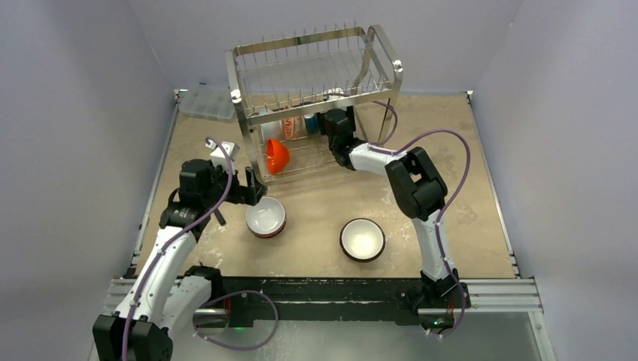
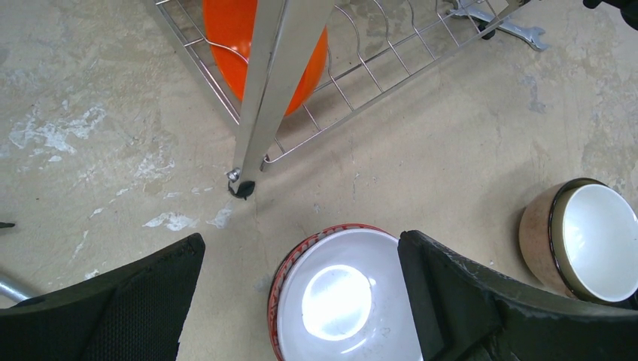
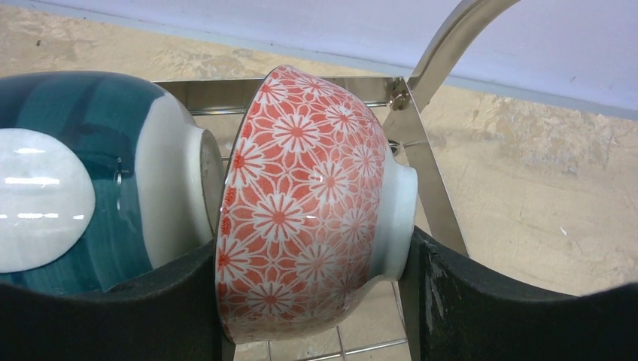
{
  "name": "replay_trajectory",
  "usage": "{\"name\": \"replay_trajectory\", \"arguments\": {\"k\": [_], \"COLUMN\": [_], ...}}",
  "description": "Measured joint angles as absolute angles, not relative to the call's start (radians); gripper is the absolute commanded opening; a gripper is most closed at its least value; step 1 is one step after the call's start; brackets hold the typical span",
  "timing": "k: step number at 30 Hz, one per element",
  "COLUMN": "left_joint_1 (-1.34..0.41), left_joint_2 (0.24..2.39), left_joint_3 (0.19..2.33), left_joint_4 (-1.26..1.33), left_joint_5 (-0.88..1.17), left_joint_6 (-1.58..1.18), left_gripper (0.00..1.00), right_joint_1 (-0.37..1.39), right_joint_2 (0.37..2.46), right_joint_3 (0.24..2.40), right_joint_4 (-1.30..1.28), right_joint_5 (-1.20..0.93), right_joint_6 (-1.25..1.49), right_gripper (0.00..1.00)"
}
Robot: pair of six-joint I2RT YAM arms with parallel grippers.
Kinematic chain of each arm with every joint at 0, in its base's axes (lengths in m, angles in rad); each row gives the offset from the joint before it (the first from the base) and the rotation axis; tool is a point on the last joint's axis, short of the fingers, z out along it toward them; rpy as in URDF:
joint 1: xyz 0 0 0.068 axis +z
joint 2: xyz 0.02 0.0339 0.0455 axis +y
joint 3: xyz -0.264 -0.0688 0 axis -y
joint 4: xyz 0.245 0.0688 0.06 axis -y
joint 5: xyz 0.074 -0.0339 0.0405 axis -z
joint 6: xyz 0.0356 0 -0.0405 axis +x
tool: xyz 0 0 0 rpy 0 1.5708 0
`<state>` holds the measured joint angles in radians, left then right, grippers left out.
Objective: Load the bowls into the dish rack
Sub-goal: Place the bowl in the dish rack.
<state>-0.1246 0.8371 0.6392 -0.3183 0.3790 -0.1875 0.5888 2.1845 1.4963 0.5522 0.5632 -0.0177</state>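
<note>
The dish rack stands at the back of the table. On its lower tier an orange bowl rests on its side. My right gripper reaches into that tier, shut on a red-and-white patterned bowl. It holds the bowl on edge by rim and foot, beside a teal bowl. My left gripper hangs open just above a red-rimmed, white-inside bowl on the table. A tan bowl with a dark rim sits to its right.
A clear plastic compartment box lies at the back left corner. The rack's near leg stands just beyond the left fingers. A flat metal wrench-like piece lies under the rack's edge. Walls close in the table on three sides.
</note>
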Motion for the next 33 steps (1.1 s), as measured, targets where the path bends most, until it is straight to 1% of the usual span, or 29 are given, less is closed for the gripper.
{"name": "replay_trajectory", "arguments": {"k": [6, 7, 11, 12, 13, 15, 16, 17, 18, 20, 33], "left_joint_1": [-0.125, -0.125, -0.125, -0.125, -0.125, -0.125, -0.125, -0.125, -0.125, -0.125, -0.125], "left_joint_2": [0.838, 0.838, 0.843, 0.844, 0.845, 0.846, 0.847, 0.847, 0.848, 0.849, 0.855], "left_joint_3": [0.634, 0.632, 0.624, 0.624, 0.624, 0.624, 0.624, 0.624, 0.624, 0.624, 0.624], "left_joint_4": [-0.306, -0.305, -0.303, -0.303, -0.303, -0.302, -0.302, -0.301, -0.301, -0.301, -0.300], "left_joint_5": [0.379, 0.379, 0.379, 0.379, 0.379, 0.379, 0.379, 0.379, 0.379, 0.379, 0.382], "left_joint_6": [-0.188, -0.188, -0.189, -0.189, -0.190, -0.191, -0.191, -0.191, -0.191, -0.191, -0.191], "left_gripper": [0.99, 0.99, 0.99, 0.99, 0.99, 0.99, 0.99, 0.99, 0.99, 0.99, 0.99], "right_joint_1": [0.588, 0.587, 0.583, 0.583, 0.582, 0.582, 0.582, 0.582, 0.582, 0.581, 0.589], "right_joint_2": [2.233, 2.239, 2.251, 2.252, 2.251, 2.251, 2.251, 2.251, 2.251, 2.247, 2.155], "right_joint_3": [1.542, 1.549, 1.560, 1.560, 1.560, 1.560, 1.560, 1.560, 1.560, 1.560, 1.551], "right_joint_4": [0.568, 0.568, 0.572, 0.573, 0.572, 0.572, 0.572, 0.572, 0.570, 0.562, 0.367], "right_joint_5": [0.563, 0.564, 0.561, 0.560, 0.559, 0.559, 0.559, 0.560, 0.561, 0.584, 0.607], "right_joint_6": [-0.054, -0.059, -0.071, -0.072, -0.073, -0.073, -0.072, -0.072, -0.072, -0.069, 0.023], "right_gripper": [0.00, 0.06, 0.42, 0.49, 0.55, 0.60, 0.70, 0.86, 0.97, 0.99, 0.99]}}
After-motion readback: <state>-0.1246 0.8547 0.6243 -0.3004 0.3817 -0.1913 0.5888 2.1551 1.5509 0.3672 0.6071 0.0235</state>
